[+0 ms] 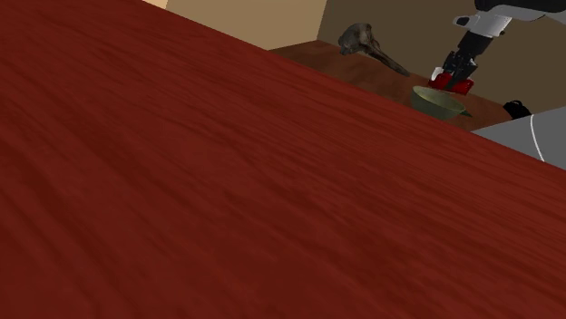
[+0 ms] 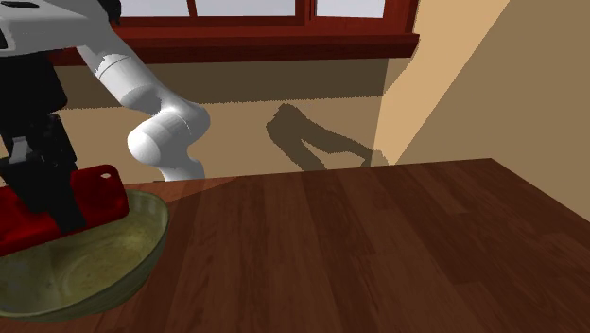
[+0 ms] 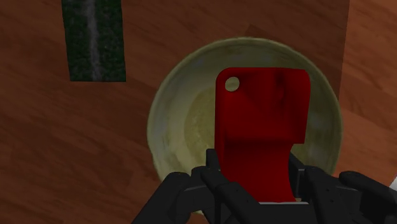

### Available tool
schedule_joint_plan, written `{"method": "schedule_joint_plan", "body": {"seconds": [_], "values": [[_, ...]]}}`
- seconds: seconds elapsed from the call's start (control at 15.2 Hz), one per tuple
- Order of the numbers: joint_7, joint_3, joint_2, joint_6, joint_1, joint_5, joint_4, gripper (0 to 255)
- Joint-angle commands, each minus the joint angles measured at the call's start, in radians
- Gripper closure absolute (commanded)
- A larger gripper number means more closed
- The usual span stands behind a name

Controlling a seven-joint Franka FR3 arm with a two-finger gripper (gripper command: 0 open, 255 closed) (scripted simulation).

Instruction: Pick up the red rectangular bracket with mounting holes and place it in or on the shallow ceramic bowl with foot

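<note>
My black gripper (image 3: 254, 181) is shut on the red bracket (image 3: 262, 121), a flat red plate with a round hole near one corner. The bracket hangs directly over the shallow olive-green bowl (image 3: 184, 114). In the shoulder view the gripper (image 1: 453, 76) holds the red bracket (image 1: 456, 85) just above the bowl (image 1: 439, 101) at the far right. In the second exterior view the bracket (image 2: 57, 210) sits slanted over the bowl's rim (image 2: 142, 248), with the gripper (image 2: 52, 199) clasping it.
The bowl stands on a brown wooden table (image 2: 378, 246). A dark green strip (image 3: 94, 39) lies on the wood beyond the bowl. A dark grey object (image 1: 367, 43) rests behind the bowl. A big reddish-brown surface (image 1: 227, 199) covers the shoulder view's foreground. The grey stand (image 1: 531, 131) is at right.
</note>
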Motion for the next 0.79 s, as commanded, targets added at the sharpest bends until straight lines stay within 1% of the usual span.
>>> {"method": "schedule_joint_plan", "body": {"seconds": [0.0,0.2,0.66,0.73], "values": [[0.004,-0.006,-0.008,0.023,-0.005,-0.008,-0.03,255],[0.008,-0.016,-0.015,0.056,-0.01,-0.018,-0.068,255],[0.009,-0.016,-0.015,0.056,-0.01,-0.018,-0.068,255],[0.009,-0.016,-0.015,0.056,-0.01,-0.018,-0.068,0]]}}
